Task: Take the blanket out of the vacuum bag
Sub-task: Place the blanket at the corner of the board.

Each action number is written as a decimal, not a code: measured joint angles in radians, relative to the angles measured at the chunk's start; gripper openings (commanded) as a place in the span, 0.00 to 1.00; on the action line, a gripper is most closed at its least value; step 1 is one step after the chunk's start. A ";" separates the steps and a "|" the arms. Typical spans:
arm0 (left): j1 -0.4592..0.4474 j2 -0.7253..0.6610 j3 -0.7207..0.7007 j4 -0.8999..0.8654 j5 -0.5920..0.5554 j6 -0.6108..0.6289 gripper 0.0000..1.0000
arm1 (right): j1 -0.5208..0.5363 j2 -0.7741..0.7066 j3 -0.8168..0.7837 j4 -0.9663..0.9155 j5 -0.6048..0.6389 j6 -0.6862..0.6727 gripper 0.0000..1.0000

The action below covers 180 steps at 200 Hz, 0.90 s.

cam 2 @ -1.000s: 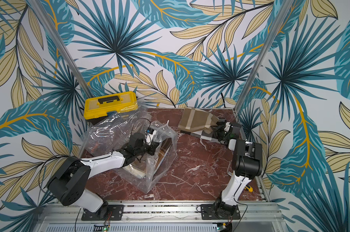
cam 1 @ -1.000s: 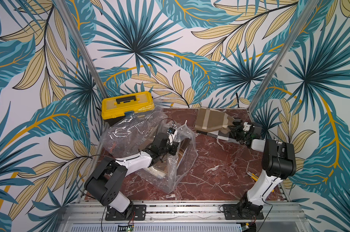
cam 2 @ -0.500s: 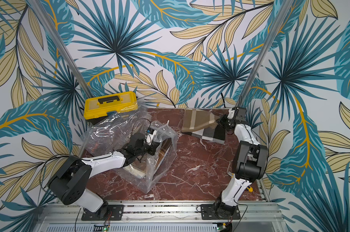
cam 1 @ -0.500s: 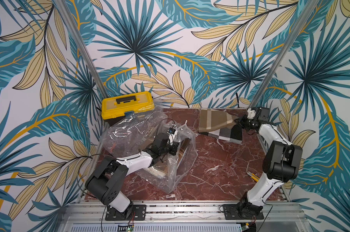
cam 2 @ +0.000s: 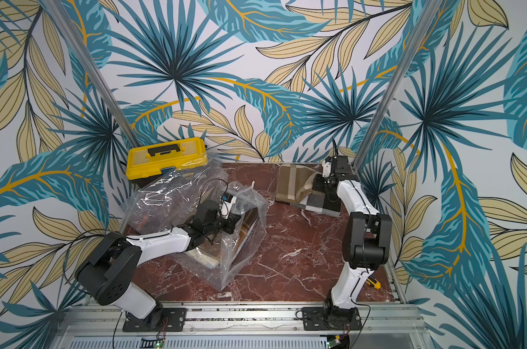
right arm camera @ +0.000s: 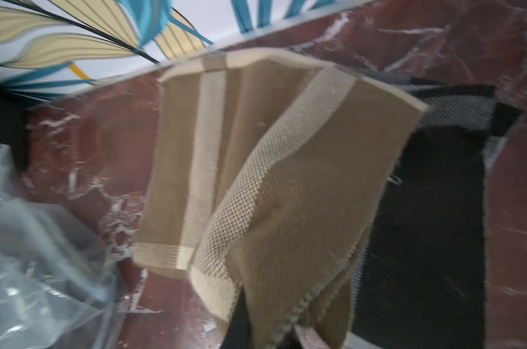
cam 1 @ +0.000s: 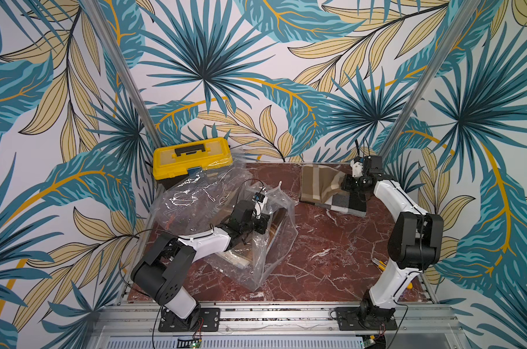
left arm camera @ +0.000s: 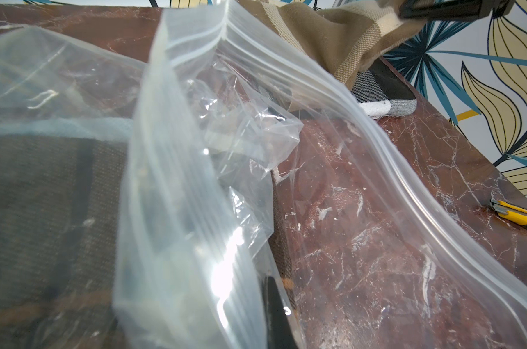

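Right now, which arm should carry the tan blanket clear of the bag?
Right arm: its jaws are shut on the tan blanket, already outside the vacuum bag. Left arm: jaws pinching the bag's rim.

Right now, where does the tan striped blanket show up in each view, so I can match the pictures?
Both top views: tan blanket at the table's back right.
Left wrist: tan blanket beyond the vacuum bag's raised zip edge.
Right wrist: it fills the middle, lying over a grey-black blanket.
Shared landmark: the vacuum bag, visible in all four views.
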 measured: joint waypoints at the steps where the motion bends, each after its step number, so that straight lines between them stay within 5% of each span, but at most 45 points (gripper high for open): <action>1: 0.000 0.000 0.000 0.000 0.000 0.000 0.00 | -0.001 0.000 0.000 -0.003 0.007 -0.002 0.00; 46: 0.000 0.012 0.008 -0.003 0.001 0.000 0.00 | -0.013 0.041 0.111 -0.082 0.199 -0.058 0.00; 104: 0.000 0.016 0.013 -0.007 0.000 0.000 0.00 | 0.001 0.094 0.305 -0.127 0.227 -0.138 0.00; 180: 0.000 0.046 0.026 -0.010 0.012 0.002 0.00 | 0.013 0.091 0.037 -0.118 0.428 -0.098 0.00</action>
